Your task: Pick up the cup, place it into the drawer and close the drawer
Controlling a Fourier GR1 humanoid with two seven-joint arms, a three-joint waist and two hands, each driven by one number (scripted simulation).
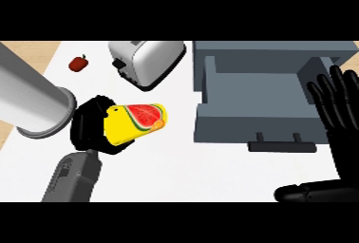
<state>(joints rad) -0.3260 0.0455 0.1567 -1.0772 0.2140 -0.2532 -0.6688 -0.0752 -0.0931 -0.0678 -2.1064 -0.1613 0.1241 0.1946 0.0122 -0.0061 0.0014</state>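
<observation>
Fingers of our left hand (89,127) are curled round the cup (136,122), clamped on its base end; the yellow cup w/ the watermelon print lies tilted, mouth pointing right, held above the white counter (175,166), well left of the drawer (245,102). Right hand (338,102) rests open, fingers straight and spread, at the drawer's right side.

Step in hand, as we judge it: carry the cup across to the open drawer. To do it well we should keep it high enough to pass over the drawer's left wall, stay short of the toaster (147,59) behind, then lower it into the grey tray before we let go. Handle (282,144) at front must stay free for the close, prob. w/ the right hand. An apple (79,63) sits far left, out of the way.
</observation>
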